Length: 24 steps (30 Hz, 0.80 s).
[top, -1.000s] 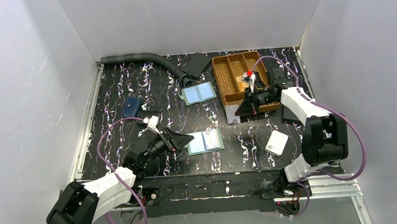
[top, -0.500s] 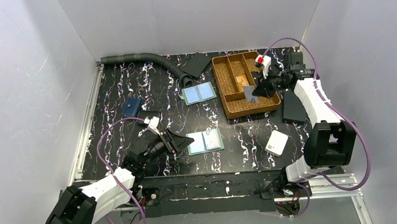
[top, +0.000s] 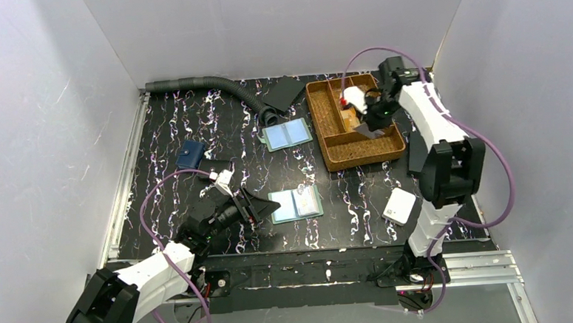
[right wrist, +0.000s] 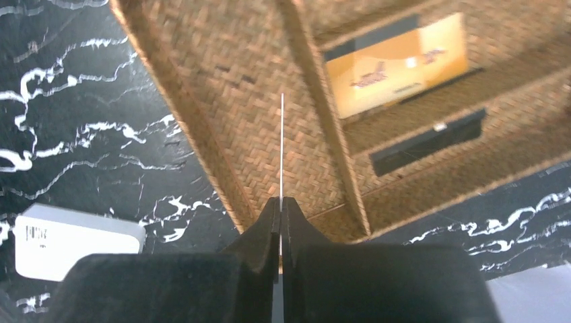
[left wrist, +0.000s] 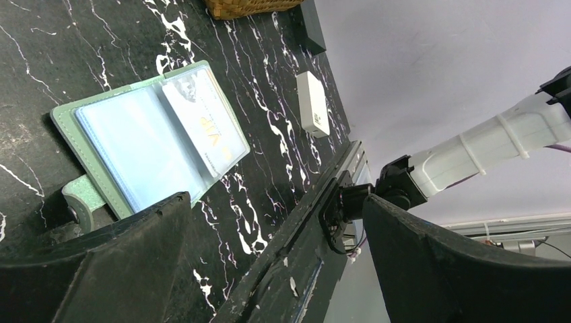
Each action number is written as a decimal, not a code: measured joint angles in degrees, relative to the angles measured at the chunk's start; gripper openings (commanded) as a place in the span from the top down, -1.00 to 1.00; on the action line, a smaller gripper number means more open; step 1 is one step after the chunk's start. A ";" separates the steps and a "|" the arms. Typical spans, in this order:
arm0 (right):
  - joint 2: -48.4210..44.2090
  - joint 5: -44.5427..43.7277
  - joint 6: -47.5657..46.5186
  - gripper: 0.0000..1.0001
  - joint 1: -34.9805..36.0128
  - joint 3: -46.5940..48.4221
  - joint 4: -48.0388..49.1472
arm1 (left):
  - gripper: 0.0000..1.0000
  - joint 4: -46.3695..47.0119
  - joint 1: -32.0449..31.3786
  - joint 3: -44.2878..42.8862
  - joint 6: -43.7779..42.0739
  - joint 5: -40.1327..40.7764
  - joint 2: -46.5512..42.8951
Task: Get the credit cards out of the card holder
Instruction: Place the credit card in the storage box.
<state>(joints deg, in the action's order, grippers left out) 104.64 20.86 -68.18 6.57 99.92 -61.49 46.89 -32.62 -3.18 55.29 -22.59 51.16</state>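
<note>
**Card removal, transfer stage.** On the black veined worktop (top: 193, 122) the woven tray (top: 361, 157) lies at the upper right of the overhead view. The holder (top: 295, 204) lies open and flat at lower centre, just right of the left claw (left wrist: 275, 202), whose jaws stand wide and empty. The right claw (right wrist: 281, 202) hangs over the tray, jaws pressed together on one card (right wrist: 281, 141), seen edge-on in its wrist view above a tray compartment. The step in hand appears to be delivery of a removed card to the tray. The next move would call for lowering the card clear of the divider and parting the jaws, then going to the holder, where a pale card (left wrist: 202, 124) sits in the right-hand sleeve. Its thin edge will likely need the holder pinned while it is pinched. Counts: two arms, two claws; one tray; two open bifold holders, counting the second holder (top: 286, 134), with two pale-blue panels, just left of the tray; one white box (top: 399, 206); one small navy wallet (top: 190, 154); four cards visible, being one held, an orange card (right wrist: 397, 64) and a dark card (right wrist: 427, 141) in the tray, and one in the holder.
</note>
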 measured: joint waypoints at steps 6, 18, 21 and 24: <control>4.28 -11.76 -4.74 0.97 9.40 -0.04 -4.13 | -0.97 -1.20 0.26 0.00 -0.44 -0.20 -0.90; 11.28 -23.76 -7.13 0.97 14.08 -0.07 -6.99 | -0.97 -1.99 0.26 0.00 -0.70 -0.31 -1.40; 12.20 -24.81 -7.45 0.81 14.21 -0.07 -7.89 | -0.97 -1.99 0.26 0.00 -0.68 -0.31 -1.40; 12.92 -25.66 -7.50 0.58 14.43 -0.04 -8.00 | -0.97 -2.01 0.26 0.00 -0.68 -0.31 -1.40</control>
<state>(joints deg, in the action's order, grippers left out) 117.56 -4.80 -75.68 20.99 99.88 -69.49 44.88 -32.36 -3.18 54.61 -22.90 49.76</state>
